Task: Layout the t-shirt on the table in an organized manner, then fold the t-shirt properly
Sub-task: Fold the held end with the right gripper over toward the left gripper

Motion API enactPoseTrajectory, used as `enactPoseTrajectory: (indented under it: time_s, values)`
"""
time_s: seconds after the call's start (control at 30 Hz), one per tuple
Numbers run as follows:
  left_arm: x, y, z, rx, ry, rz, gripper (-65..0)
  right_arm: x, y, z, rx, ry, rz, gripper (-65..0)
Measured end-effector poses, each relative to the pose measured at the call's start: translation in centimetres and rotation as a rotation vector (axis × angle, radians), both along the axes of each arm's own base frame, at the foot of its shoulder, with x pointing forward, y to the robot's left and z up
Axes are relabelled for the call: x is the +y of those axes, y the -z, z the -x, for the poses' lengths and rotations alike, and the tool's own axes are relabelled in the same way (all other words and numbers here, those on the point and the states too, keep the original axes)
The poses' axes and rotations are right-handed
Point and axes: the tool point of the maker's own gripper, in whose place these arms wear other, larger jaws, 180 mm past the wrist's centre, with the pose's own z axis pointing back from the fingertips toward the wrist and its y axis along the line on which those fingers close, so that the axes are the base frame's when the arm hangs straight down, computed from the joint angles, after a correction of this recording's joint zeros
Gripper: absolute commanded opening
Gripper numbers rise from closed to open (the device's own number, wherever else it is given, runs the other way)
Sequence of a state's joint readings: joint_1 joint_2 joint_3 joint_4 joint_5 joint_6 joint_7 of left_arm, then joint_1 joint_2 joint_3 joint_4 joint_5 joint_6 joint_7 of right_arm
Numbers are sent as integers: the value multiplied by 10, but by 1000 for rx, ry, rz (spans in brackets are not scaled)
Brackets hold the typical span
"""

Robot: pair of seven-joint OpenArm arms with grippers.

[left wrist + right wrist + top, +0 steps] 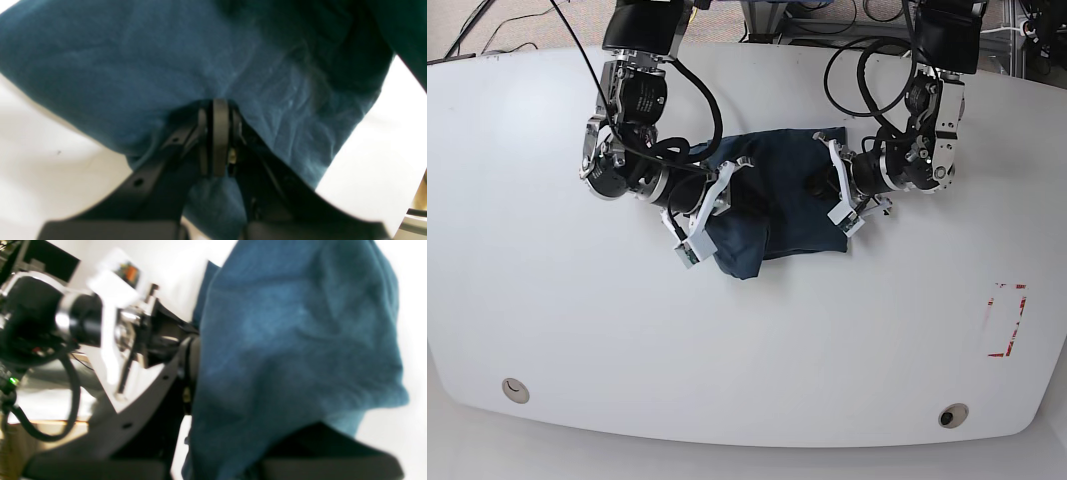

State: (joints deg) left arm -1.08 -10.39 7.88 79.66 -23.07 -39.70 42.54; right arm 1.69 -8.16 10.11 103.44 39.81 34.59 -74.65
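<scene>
The dark navy-teal t-shirt point(777, 200) lies bunched and wrinkled in the middle of the white table point(577, 330), stretched between my two grippers. My left gripper point(830, 192) is at the cloth's right side. In the left wrist view its fingers point(220, 133) are shut on a fold of the t-shirt point(133, 73). My right gripper point(719, 197) is at the cloth's left side. In the blurred right wrist view its dark fingers point(190, 370) are pressed together at the edge of the t-shirt point(293, 340), which drapes over one of them.
A red dashed rectangle point(1006, 320) marks the table near its right edge. Two round grommet holes point(515, 390) point(952, 414) sit near the front edge. Cables and arm bases crowd the back edge.
</scene>
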Motion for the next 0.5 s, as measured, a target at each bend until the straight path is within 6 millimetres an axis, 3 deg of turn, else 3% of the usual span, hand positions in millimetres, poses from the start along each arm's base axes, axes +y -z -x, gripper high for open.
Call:
enactPoseTrajectory:
  time_s: [0.5]
  values:
    - [0, 0, 1, 2, 0, 4, -650, 11, 17, -3, 63, -4, -48, -637]
